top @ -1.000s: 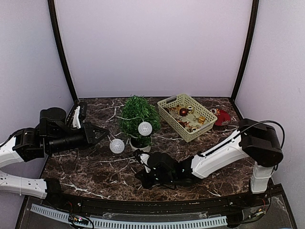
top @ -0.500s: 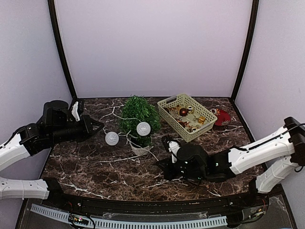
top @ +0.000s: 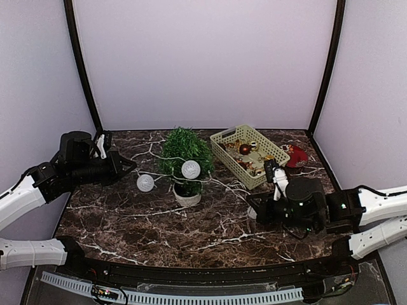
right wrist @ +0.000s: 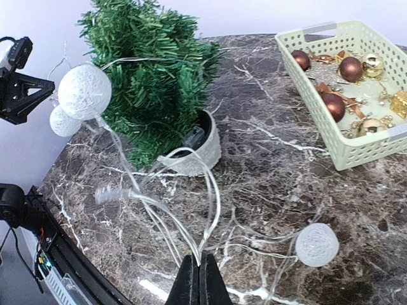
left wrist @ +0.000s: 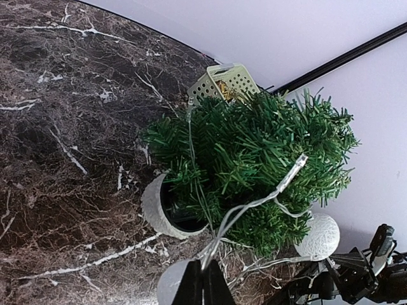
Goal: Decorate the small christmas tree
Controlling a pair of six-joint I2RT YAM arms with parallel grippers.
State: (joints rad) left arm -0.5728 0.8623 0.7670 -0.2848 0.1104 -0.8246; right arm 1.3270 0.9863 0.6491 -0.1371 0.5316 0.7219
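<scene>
The small christmas tree [top: 184, 151] stands upright in its white pot [top: 188, 198] mid-table. A clear light string [top: 224, 185] with white balls hangs on it. One ball [top: 191, 169] rests on the tree front and another [top: 145, 183] hangs left of it. My left gripper [top: 130, 166] is shut on the string left of the tree; the left wrist view shows its tips [left wrist: 203, 272] pinching the wire [left wrist: 254, 203]. My right gripper [top: 252, 204] is shut on wire loops [right wrist: 213, 184] to the right of the tree, next to a third ball [right wrist: 317, 244] lying on the table.
A pale green basket [top: 217, 137] with brown and gold baubles [right wrist: 335, 106] sits behind and right of the tree. A red item [top: 296, 156] lies right of it. Dark frame posts [top: 81, 70] rise at the back corners.
My right arm has swung from in front of the tree to the right, drawing the wire out with it. The left gripper has pulled back and the left ball has shifted left.
</scene>
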